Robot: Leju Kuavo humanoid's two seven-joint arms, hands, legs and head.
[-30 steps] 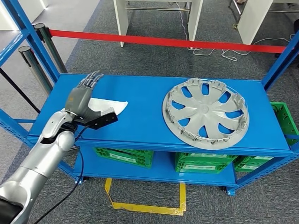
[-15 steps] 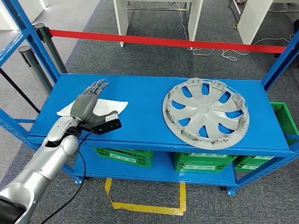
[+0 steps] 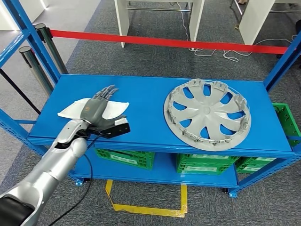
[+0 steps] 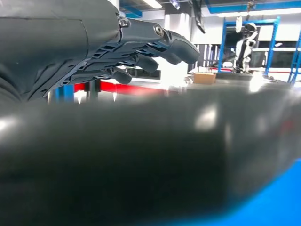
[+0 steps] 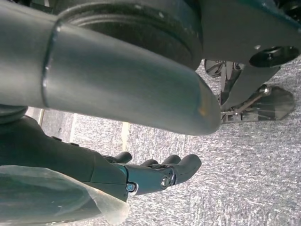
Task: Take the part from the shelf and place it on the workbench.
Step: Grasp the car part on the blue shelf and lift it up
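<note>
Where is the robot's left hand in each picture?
Head view: the left robot hand reaches out flat over the white sheet at the left end of the blue shelf.
Left wrist view: its dark fingers stretch across the upper part, above the blurred thumb.
Right wrist view: that is the right robot hand, hanging over grey carpet.
Shared landmark: the red barrier tape.

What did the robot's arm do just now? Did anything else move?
The left hand slid to the right along the blue shelf, passing over the white sheet, toward the wheel cover. It took hold of nothing. The wheel cover and the sheet stayed put.
</note>
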